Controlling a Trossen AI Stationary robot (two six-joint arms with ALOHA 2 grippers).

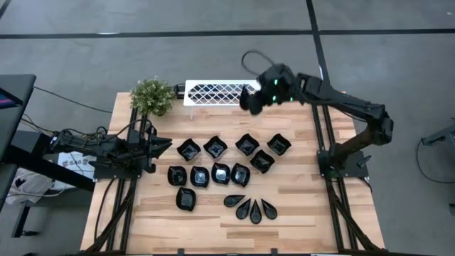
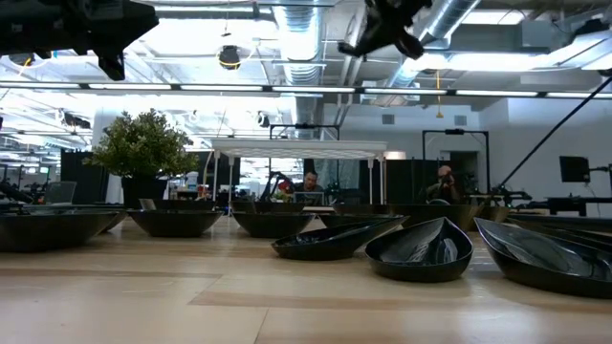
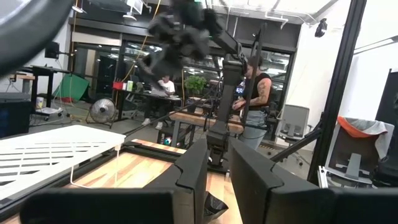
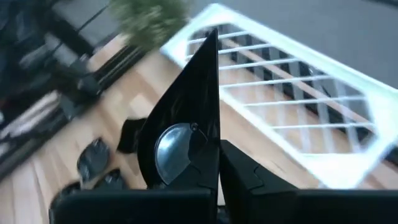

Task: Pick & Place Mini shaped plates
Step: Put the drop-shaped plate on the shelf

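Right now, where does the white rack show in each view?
High view: white rack at the table's far edge, beside the plant, right gripper at its end.
Low view: rack centre, beyond the plates.
Left wrist view: lower left.
Right wrist view: upper right, behind the held plate.
Shared landmark: the plant.

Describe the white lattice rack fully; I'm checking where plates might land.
The white lattice-patterned rectangular rack stands at the table's far edge beside the green bushy plant, a flat diamond-mesh top raised on thin legs. Nothing lies on what shows of it. The right gripper, holding a glossy black plate, hovers over its right end.
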